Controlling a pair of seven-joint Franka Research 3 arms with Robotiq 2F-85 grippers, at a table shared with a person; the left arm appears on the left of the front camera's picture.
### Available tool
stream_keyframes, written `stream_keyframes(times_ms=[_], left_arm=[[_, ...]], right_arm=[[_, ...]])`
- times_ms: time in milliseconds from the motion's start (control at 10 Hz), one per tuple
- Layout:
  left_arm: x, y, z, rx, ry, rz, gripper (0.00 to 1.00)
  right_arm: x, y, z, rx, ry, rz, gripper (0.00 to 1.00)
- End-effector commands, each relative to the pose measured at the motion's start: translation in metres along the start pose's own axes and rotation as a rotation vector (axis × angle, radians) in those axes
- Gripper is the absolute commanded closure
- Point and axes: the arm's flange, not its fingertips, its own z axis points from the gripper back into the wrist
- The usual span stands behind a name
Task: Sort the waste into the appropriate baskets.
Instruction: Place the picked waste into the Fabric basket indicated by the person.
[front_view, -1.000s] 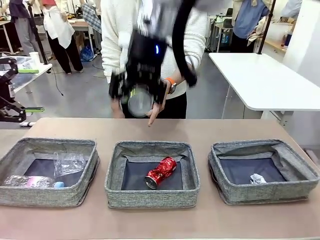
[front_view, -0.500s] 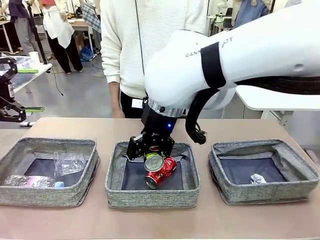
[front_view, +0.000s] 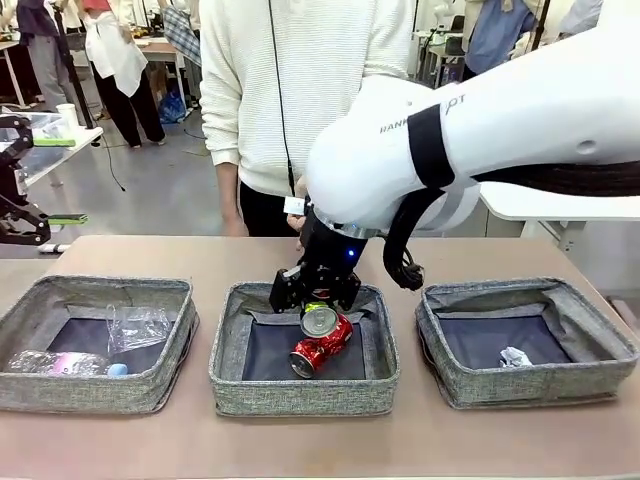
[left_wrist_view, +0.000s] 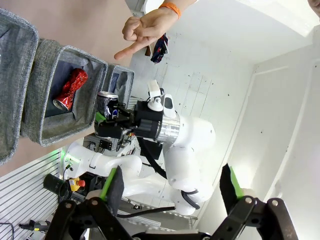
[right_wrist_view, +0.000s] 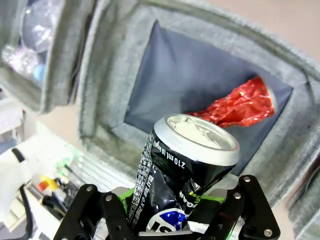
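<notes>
Dark can (right_wrist_view: 187, 165) clamped between right jaws over middle basket (front_view: 228, 345)

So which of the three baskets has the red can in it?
The middle basket: the crushed red can lies on its dark bottom. The left one holds clear plastic, the right one a white paper ball.

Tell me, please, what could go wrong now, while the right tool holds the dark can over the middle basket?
1. The dark can hangs right above the crushed red can; dropped here, it may strike that one and bounce or roll.
2. The right tool sits low between the soft walls of the middle basket, so a sideways retreat might snag the fabric.
3. The person's hand points near the baskets and might meet the arm.
</notes>
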Motion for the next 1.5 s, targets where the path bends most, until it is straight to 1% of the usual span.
stream_keyframes(times_ms=[0,100,200,300,400,600,700,800,900,1400], left_arm=[[-0.001,-0.001,0.003,-0.002,0.01,-0.018,0.0],[-0.001,-0.001,0.003,-0.002,0.01,-0.018,0.0],[-0.001,-0.001,0.003,-0.002,0.01,-0.018,0.0],[-0.001,-0.001,0.003,-0.002,0.01,-0.018,0.0],[-0.001,-0.001,0.003,-0.002,0.01,-0.018,0.0],[-0.001,-0.001,0.003,-0.002,0.01,-0.018,0.0],[-0.001,-0.001,0.003,-0.002,0.01,-0.018,0.0],[-0.001,-0.001,0.003,-0.002,0.01,-0.018,0.0],[-0.001,-0.001,0.003,-0.002,0.01,-0.018,0.0],[-0.001,-0.001,0.003,-0.002,0.01,-0.018,0.0]], right_arm=[[-0.004,-0.002,-0.01,-0.012,-0.016,-0.021,1.0],[-0.004,-0.003,-0.01,-0.021,-0.019,-0.022,1.0],[-0.004,-0.003,-0.011,-0.023,-0.021,-0.027,0.49],[-0.004,-0.004,-0.011,-0.025,-0.018,-0.026,0.41],[-0.004,-0.004,-0.011,-0.025,-0.017,-0.027,0.0],[-0.003,-0.007,-0.01,-0.026,-0.034,-0.05,0.0],[-0.003,-0.009,-0.01,-0.025,-0.045,-0.062,0.17],[-0.003,-0.009,-0.01,-0.024,-0.055,-0.073,0.07],[-0.003,-0.01,-0.01,-0.025,-0.066,-0.085,0.0],[-0.004,-0.012,-0.011,-0.02,-0.069,-0.095,0.0]])
